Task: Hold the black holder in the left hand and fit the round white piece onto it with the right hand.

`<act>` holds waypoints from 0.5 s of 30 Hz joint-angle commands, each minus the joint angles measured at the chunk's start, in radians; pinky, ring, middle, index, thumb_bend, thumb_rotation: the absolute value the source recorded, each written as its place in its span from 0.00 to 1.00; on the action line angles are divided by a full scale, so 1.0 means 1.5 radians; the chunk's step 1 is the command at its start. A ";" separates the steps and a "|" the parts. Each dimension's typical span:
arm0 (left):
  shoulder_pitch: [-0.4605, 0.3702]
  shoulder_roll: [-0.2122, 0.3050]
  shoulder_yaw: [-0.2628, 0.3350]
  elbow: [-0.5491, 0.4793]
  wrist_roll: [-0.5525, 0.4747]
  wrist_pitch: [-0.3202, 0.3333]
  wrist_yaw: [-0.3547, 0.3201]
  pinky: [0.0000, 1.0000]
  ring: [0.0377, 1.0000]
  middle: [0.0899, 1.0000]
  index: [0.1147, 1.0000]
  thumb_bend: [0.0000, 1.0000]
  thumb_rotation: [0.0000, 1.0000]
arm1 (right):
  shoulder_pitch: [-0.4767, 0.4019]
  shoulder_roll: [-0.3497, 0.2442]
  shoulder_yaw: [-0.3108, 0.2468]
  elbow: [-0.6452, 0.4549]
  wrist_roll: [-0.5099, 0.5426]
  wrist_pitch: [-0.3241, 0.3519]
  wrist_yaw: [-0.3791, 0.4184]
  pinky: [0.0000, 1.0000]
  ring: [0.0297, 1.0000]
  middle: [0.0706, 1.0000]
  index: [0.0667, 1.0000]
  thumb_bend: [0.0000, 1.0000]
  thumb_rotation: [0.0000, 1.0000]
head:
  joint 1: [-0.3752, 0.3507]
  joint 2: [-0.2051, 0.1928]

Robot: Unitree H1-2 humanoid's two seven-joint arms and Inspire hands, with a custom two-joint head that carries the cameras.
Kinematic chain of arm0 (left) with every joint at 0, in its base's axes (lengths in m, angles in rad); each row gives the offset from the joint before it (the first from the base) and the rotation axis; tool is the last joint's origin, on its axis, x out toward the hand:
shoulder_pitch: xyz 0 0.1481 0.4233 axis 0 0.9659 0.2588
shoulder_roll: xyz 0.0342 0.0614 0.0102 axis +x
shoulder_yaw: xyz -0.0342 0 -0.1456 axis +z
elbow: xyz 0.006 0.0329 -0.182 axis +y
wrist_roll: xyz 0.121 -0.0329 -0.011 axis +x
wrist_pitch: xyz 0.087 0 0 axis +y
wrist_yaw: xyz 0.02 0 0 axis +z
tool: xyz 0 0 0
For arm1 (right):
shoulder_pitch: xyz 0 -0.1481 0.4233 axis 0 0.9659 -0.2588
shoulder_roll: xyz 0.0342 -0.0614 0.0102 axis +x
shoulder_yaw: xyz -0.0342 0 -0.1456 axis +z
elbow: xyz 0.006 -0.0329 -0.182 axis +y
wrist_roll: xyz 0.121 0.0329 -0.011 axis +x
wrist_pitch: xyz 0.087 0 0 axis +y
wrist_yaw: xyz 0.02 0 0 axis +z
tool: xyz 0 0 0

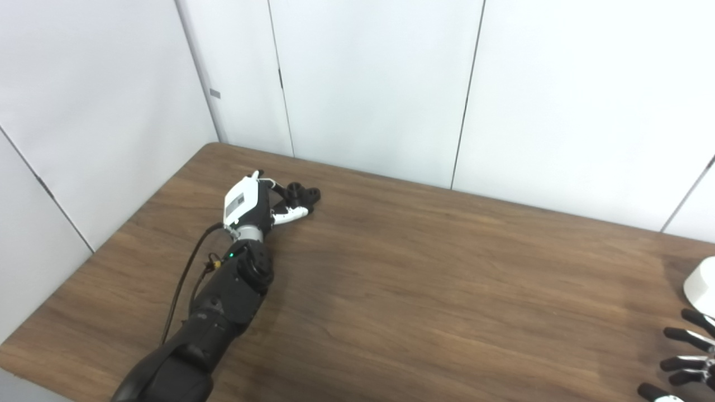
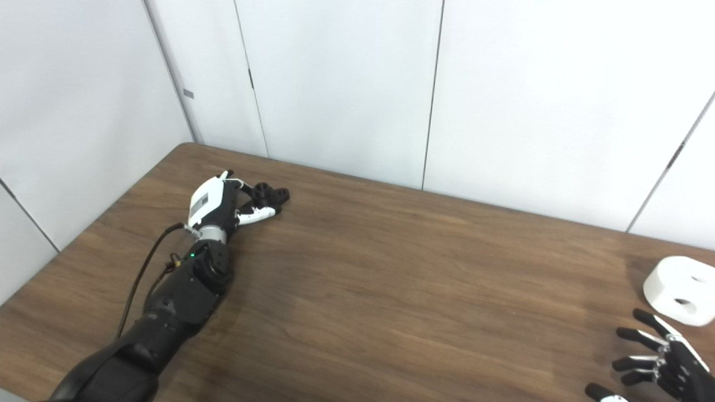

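Black holder (image 1: pixel 302 195) lies unlifted at the table's (image 1: pixel 424 290) far-left corner, left hand (image 1: pixel 249 202) loosely around it; right hand (image 2: pixel 662 360) spread, empty beside the white piece (image 2: pixel 681 290).

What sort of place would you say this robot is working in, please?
Probably a test booth or lab: a bare wood-grain table enclosed by plain white wall panels, with only the black holder and round white piece set out.

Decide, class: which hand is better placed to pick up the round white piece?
The right hand: it hovers open just short of the round white piece, while the left hand is far across the table at the black holder.
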 commanded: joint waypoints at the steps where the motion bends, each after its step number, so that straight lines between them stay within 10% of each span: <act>1: 0.031 -0.010 -0.015 0.032 -0.002 0.034 -0.034 1.00 1.00 0.96 0.43 0.52 0.08 | -0.011 -0.016 -0.008 -0.027 0.005 -0.011 0.001 0.44 0.53 0.71 0.83 0.66 0.06 | 0.000 0.001; 15: 0.031 -0.010 -0.015 0.032 -0.002 0.034 -0.034 1.00 1.00 0.96 0.43 0.52 0.08 | -0.011 -0.016 -0.008 -0.027 0.005 -0.011 0.001 0.44 0.53 0.71 0.83 0.66 0.06 | 0.000 0.001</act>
